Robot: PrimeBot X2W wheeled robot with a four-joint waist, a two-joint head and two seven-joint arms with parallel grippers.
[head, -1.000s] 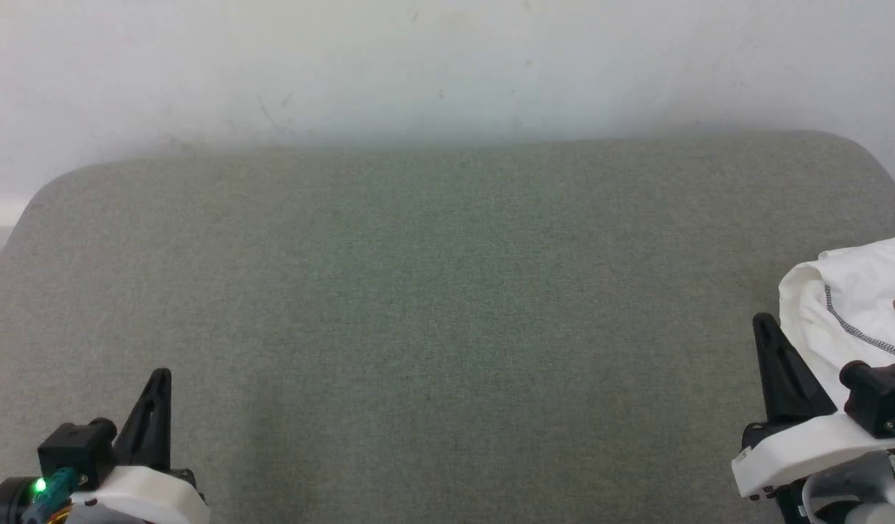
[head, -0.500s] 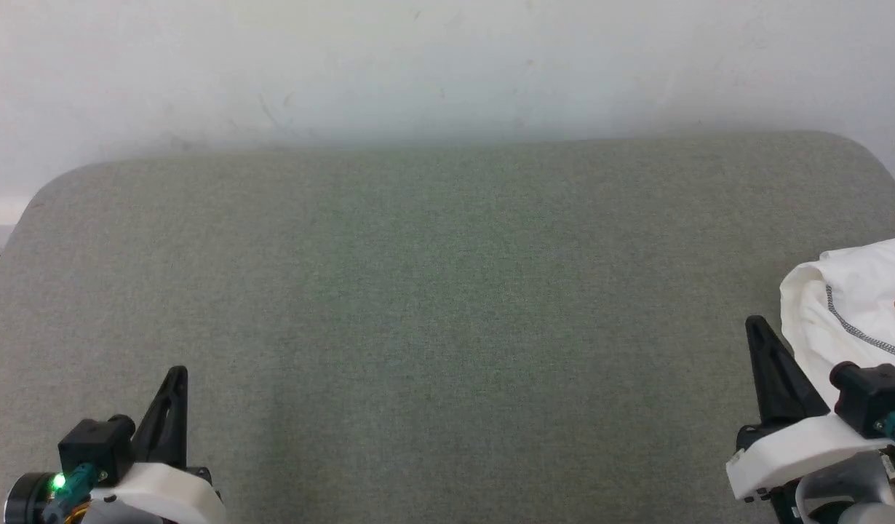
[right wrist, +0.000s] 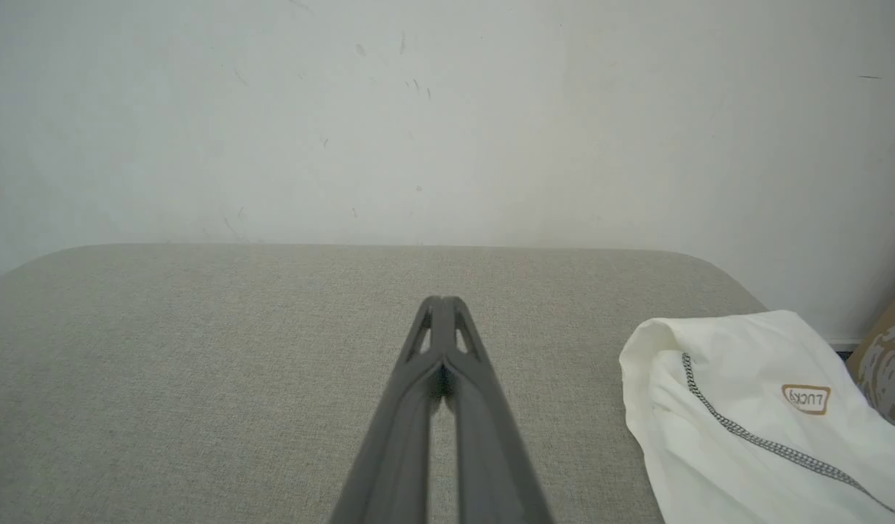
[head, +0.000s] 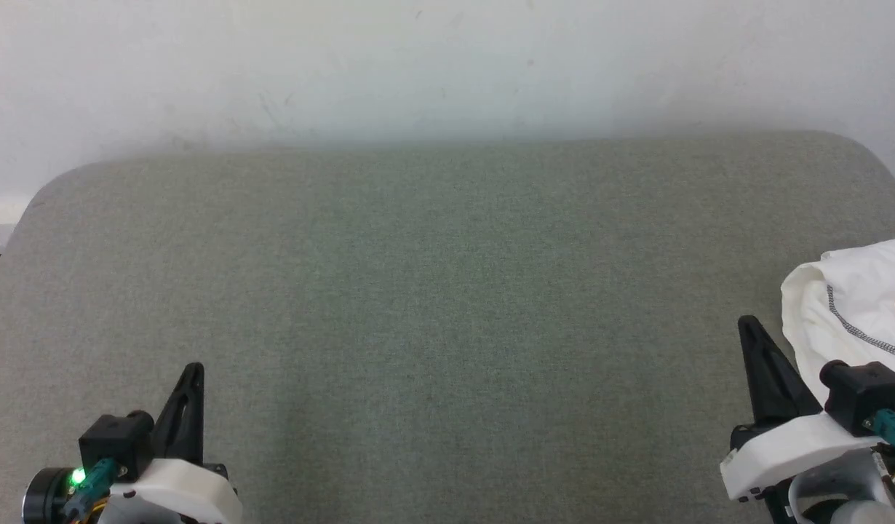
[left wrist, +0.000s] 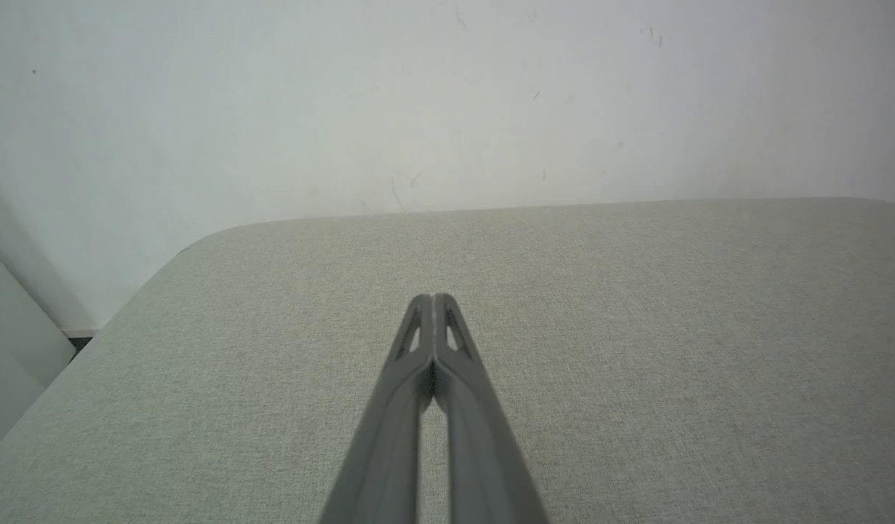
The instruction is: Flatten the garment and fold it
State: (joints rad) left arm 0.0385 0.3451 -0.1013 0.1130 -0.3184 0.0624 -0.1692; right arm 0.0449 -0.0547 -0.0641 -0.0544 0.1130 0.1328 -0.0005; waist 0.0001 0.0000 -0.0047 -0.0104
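The garment (head: 855, 306) is a white folded bundle with a grey zigzag seam and a small tan label, lying at the right edge of the grey-green table (head: 447, 291). The right wrist view has the garment (right wrist: 753, 415) at its lower right. My right gripper (head: 744, 322) stands just left of the bundle, apart from it, its fingers pressed together with nothing between them. In its own view the right gripper (right wrist: 442, 300) points over bare fabric. My left gripper (head: 195, 367) is shut and empty at the near left; the left gripper (left wrist: 433, 297) tips meet above the table.
A white wall (head: 447, 65) runs behind the table's rounded far edge. A brown patterned object (right wrist: 888, 364) shows past the table's right end. Bare table fabric spreads between the two grippers.
Both grippers have crept inward: the left one to the right and slightly forward, the right one to the left. The garment lies where it was.
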